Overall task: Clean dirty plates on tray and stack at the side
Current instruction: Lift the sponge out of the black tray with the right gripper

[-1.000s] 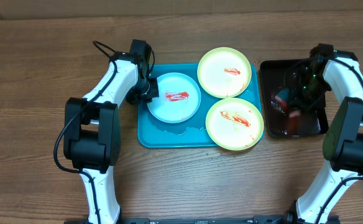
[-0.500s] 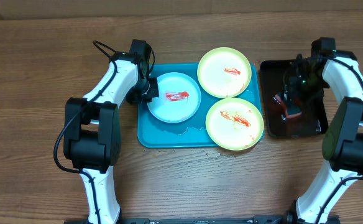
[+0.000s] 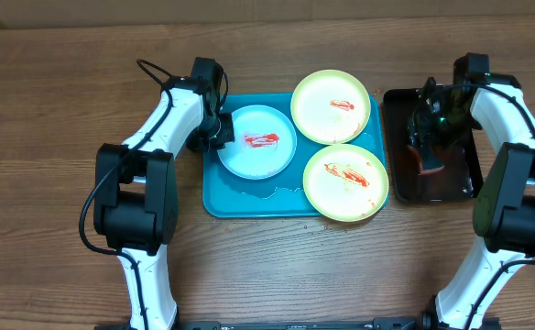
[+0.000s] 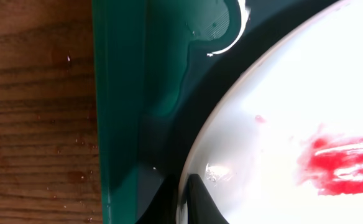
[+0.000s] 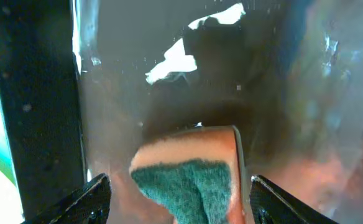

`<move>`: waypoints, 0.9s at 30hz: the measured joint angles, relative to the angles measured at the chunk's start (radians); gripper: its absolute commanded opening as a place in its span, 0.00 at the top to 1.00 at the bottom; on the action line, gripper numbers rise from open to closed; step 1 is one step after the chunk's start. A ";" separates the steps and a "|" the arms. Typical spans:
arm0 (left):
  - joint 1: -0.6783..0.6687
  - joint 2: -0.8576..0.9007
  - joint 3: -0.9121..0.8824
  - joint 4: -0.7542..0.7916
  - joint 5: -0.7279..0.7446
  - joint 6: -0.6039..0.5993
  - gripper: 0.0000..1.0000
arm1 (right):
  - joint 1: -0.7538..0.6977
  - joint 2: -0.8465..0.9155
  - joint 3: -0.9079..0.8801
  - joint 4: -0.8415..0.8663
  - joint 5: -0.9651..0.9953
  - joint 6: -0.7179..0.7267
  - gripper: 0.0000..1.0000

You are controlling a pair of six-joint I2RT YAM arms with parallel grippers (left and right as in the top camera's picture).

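While left claw pinches blue-white plate rim on tray, right claw gapes wide astride sponge.

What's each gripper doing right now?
Left gripper: closed on the rim of the pale blue plate.
Right gripper: open, fingers either side of the sponge, not gripping it.

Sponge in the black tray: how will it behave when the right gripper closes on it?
The sponge looks like soft foam with a green scrub face, so it will probably squash rather than resist. Wet glare on the black tray suggests it is soaked: heavier than dry, likely to drip. The right gripper stands open astride it; its blocky shape should not roll.
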 measured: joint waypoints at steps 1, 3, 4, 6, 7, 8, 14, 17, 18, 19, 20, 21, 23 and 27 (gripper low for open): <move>0.000 0.000 0.000 0.000 0.000 0.000 0.96 | 0.000 0.000 -0.008 0.012 -0.002 -0.003 0.27; 0.000 0.000 0.000 0.000 0.000 0.000 0.96 | 0.000 0.000 -0.034 0.037 -0.006 -0.007 0.29; 0.000 0.000 0.000 0.000 0.000 0.000 0.96 | 0.000 0.000 -0.050 0.048 -0.008 -0.010 0.31; 0.000 0.000 0.000 0.001 0.000 0.000 0.96 | 0.000 0.000 -0.078 0.067 -0.006 -0.019 0.42; 0.000 0.000 0.000 0.001 0.000 0.000 0.96 | 0.000 0.000 -0.080 0.072 -0.007 -0.020 0.48; 0.000 0.000 0.000 0.001 0.000 0.000 0.96 | 0.000 -0.001 -0.082 0.079 -0.007 -0.026 0.56; 0.000 0.000 0.000 0.002 0.000 0.000 0.96 | -0.001 0.000 -0.094 0.103 -0.010 0.017 0.96; 0.000 0.000 0.000 0.002 0.000 0.000 0.96 | -0.001 0.000 -0.094 0.105 -0.012 0.074 0.96; 0.000 0.000 0.000 0.002 0.000 0.000 0.96 | -0.002 0.000 -0.093 0.103 -0.012 0.095 0.96; 0.000 0.000 0.000 0.003 0.000 0.000 0.96 | -0.002 0.000 -0.092 0.098 -0.012 0.114 0.96; 0.000 0.000 0.000 0.003 0.000 0.000 0.96 | -0.002 0.000 -0.089 0.090 -0.013 0.135 0.96; 0.000 0.000 0.000 0.003 0.000 0.000 0.96 | -0.002 0.000 -0.083 0.077 -0.012 0.168 0.96; 0.000 0.000 0.000 0.006 0.000 0.000 0.96 | -0.002 0.000 -0.072 0.060 -0.012 0.212 0.96; 0.000 0.000 0.000 0.009 0.000 0.000 0.96 | -0.002 0.000 -0.014 0.014 -0.012 0.288 0.96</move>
